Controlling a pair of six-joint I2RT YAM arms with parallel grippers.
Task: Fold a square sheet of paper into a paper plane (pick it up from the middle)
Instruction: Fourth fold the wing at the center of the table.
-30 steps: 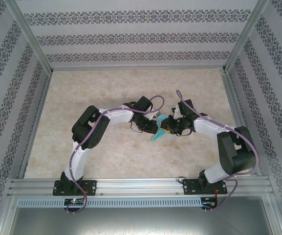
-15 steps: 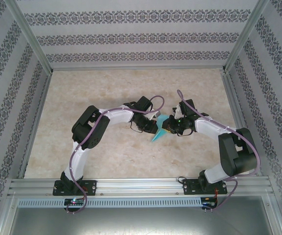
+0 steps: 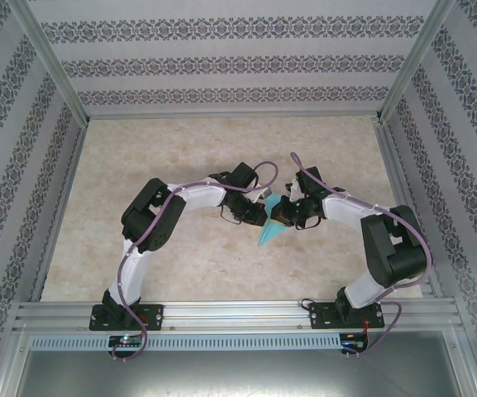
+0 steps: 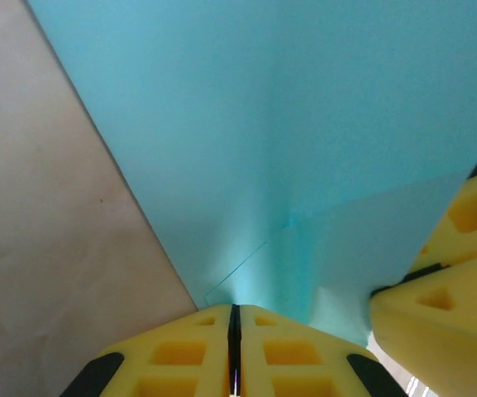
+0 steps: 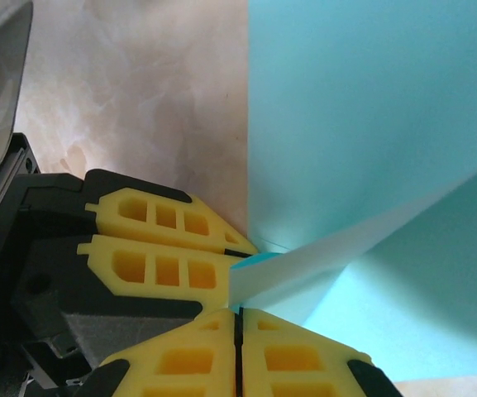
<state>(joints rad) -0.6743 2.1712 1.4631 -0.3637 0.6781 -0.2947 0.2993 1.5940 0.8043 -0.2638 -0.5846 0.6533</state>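
Desk (image 3: pixel 180 157) spans the middle of the top view. Left arm (image 3: pixel 151 219) and right arm (image 3: pixel 391 248) reach in and meet just right of centre. The paper sheet (image 3: pixel 268 230), turquoise and partly folded, sits between the two wrists, lying on the desk, with its tip toward the lower frame. Left jaws: together, clamped on the sheet's edge. Right jaws: together, pinching a folded flap (image 5: pixel 329 248), just beside the left pair. You hold it at two close points, so move both wrists as one. Pulling apart likely tears thin paper. Grip firm, crease slowly.
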